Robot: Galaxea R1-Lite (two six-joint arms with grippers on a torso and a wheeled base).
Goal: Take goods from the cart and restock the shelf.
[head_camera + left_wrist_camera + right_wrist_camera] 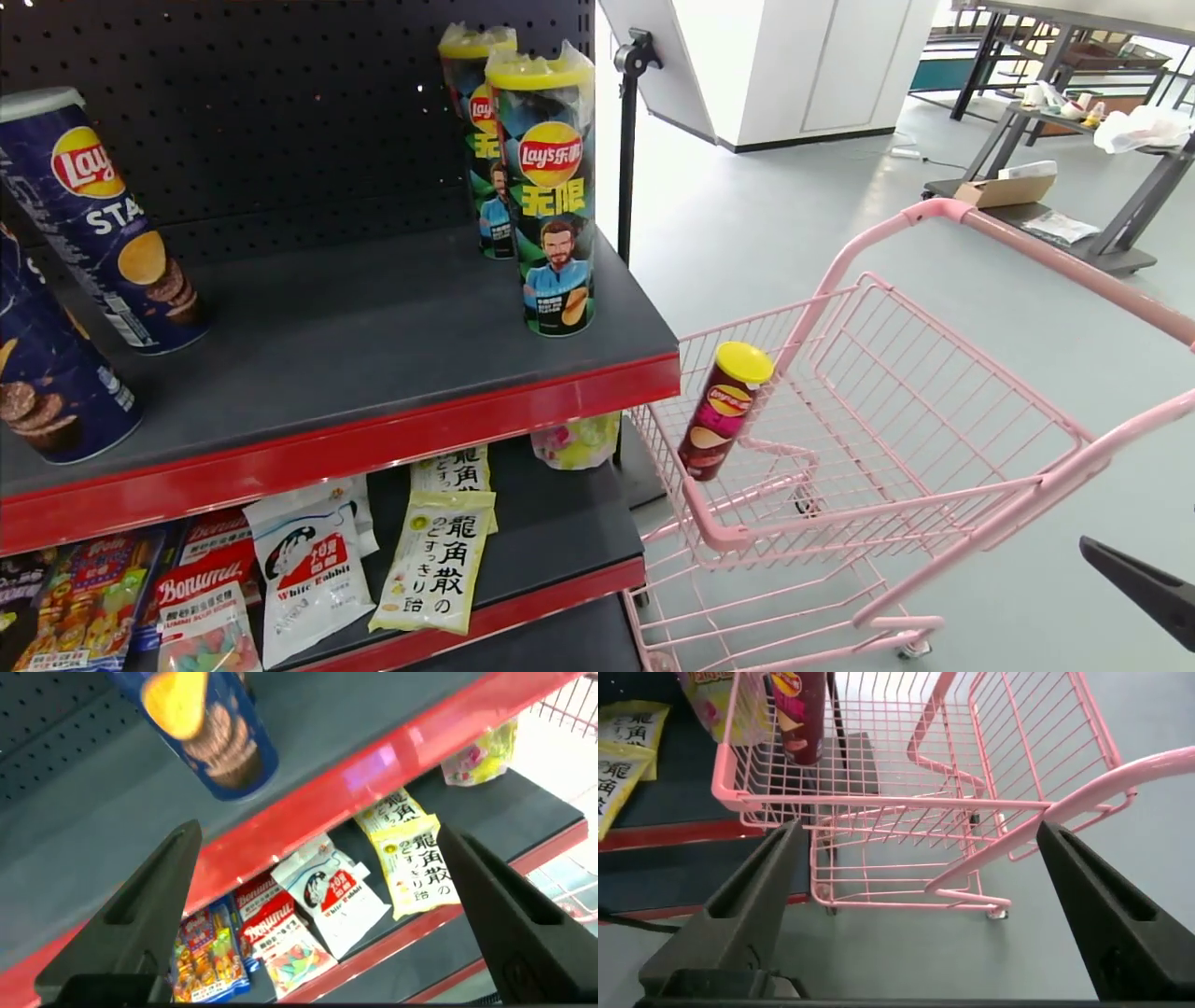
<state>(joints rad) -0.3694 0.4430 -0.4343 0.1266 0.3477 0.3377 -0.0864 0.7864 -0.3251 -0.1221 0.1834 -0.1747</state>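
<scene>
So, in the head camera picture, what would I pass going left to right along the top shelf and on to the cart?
Two dark blue chip cans → two green chip cans with yellow lids → maroon chip can, inside the pink cart.

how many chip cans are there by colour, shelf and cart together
dark blue cans on the top shelf: 2
green cans with yellow lids on the same shelf: 2
maroon can in the cart: 1
total: 5
</scene>
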